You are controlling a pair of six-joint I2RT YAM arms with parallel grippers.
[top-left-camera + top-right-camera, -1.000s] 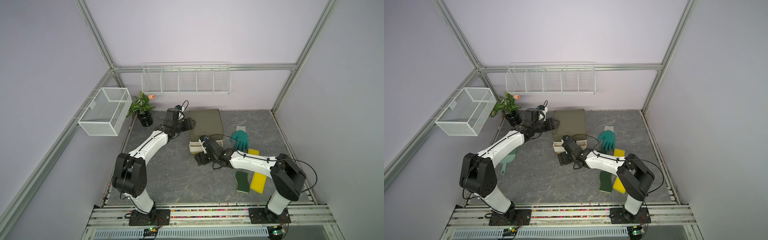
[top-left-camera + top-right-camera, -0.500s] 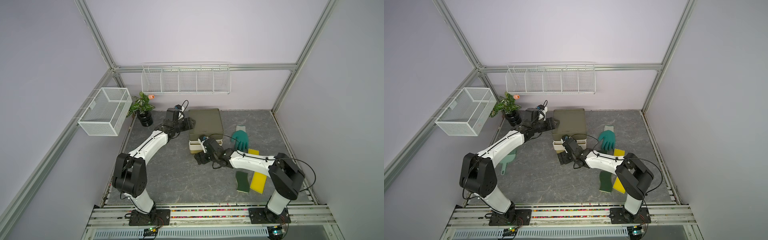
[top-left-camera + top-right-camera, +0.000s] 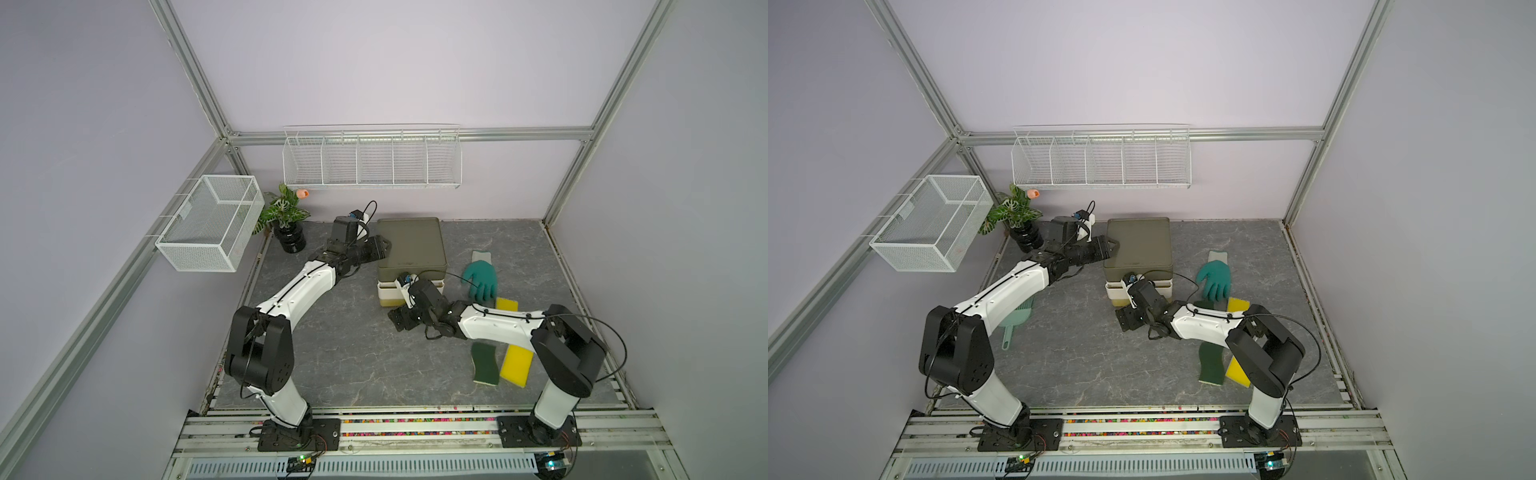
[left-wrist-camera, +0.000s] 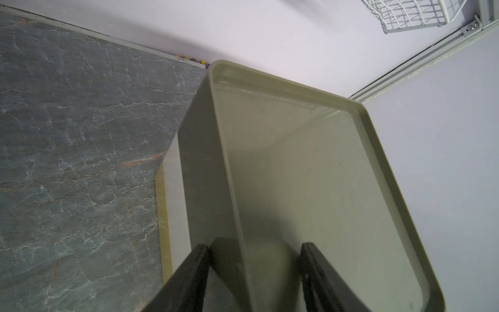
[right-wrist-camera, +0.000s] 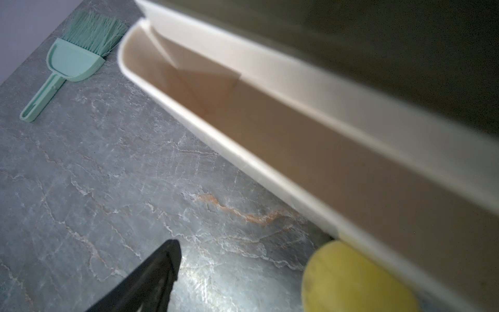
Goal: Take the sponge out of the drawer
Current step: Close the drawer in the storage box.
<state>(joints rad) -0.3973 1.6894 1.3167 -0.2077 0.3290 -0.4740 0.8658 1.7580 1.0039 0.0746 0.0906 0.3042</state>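
the cabinet is clamped by the left gripper. the yellow knob is seen at 6 o'clock of the open drawer, beside the wide-spread right gripper. the drawer is being pushed in.

Two arms of the same build. The left arm and right arm have white moulded link shells, black joint housings and bulky rounded black shoulder blocks. A thin black cable loops loose off each arm. Each wrist camera is small and white, with a blue spot. The black base plates carry silver screws. The fingers are matte black, flat and tapered.
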